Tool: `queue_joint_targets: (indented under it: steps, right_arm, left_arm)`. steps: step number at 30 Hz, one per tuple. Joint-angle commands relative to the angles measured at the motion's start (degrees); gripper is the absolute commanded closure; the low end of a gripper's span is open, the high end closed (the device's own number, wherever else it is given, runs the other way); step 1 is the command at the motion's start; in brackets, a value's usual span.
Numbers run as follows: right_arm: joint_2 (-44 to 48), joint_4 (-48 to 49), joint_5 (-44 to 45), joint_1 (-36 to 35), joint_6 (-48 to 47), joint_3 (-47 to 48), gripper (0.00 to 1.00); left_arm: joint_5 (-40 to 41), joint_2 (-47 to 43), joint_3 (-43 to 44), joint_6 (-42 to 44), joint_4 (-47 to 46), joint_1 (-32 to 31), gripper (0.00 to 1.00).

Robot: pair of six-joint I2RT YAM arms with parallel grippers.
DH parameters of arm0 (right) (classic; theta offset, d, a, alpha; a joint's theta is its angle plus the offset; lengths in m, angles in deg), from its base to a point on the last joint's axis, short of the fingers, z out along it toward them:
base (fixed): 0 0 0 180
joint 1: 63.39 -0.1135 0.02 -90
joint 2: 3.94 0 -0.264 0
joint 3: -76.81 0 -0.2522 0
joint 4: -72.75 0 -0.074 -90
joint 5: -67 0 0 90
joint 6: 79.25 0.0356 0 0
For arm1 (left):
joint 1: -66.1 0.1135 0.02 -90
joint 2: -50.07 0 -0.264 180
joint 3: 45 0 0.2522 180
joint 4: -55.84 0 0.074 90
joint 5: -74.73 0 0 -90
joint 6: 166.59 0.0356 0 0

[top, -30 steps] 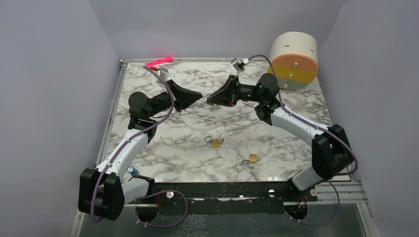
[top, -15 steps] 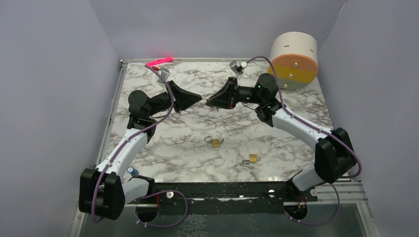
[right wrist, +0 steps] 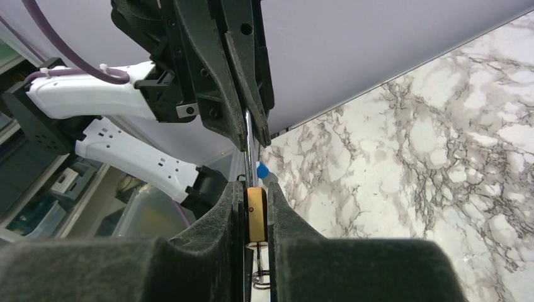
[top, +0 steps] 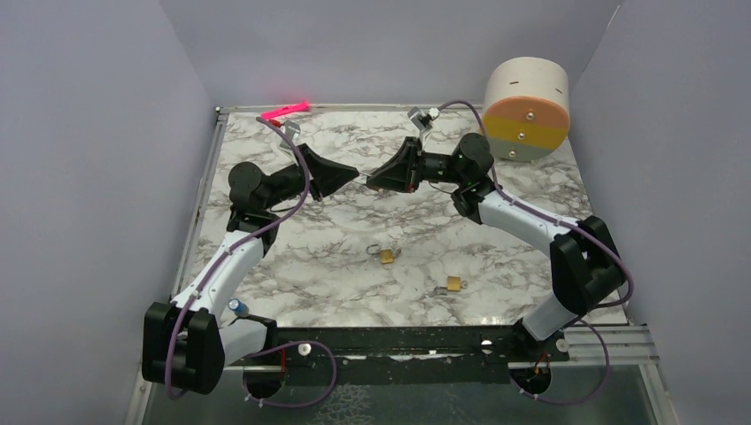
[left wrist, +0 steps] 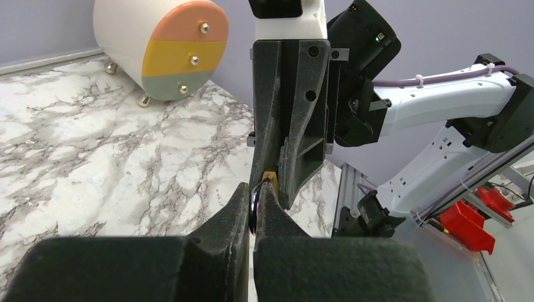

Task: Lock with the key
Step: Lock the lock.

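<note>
Here we have both arms meeting tip to tip above the marble table (top: 292, 266), in the upper middle of the overhead view. Our left gripper (left wrist: 255, 200) is closed tight on a shackle, whose thin silver bar runs straight down the centre of the right wrist frame to the end of a small brass padlock (right wrist: 255, 217). The right gripper (right wrist: 254, 190) is clamped across that padlock's flat sides, and the key with its wire rings pokes out at the bottom edge of the frame. We cannot tell how deep the blade sits in the keyway. We judge the key to be very light and stiff, but thin and slick, so it may pivot or slip between the pads if the twist goes off axis. The broad flat head is the place to hold it, pinched face to face, though neither gripper holds it now. The padlock looks dense and smooth for its size, and gripping its wide faces should let it resist the turn. A spare padlock (top: 386, 256) and a second padlock (top: 452, 284) lie on the marble at the lower centre of the overhead view, well apart from both grippers
</note>
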Motion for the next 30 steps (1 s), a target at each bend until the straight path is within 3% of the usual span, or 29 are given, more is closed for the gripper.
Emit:
queue_joint_targets:
  steps: [1, 9, 30]
  right_arm:
    - [-2.49, 7.42, 1.98, -1.75, 6.8, 3.11, 0.99]
    - [-4.73, 13.95, -0.69, -1.77, 13.84, 4.09, 0.99]
    - [-1.55, 12.76, 5.11, -3.42, 9.03, -0.05, 0.99]
  left_arm:
    - [-2.8, -0.25, -1.38, 1.46, -1.61, -2.65, 1.0]
    - [-2.6, -0.1, -2.51, 2.18, -1.76, -2.74, 1.0]
    - [5.22, 0.49, -4.84, 3.12, -3.39, -11.11, 1.0]
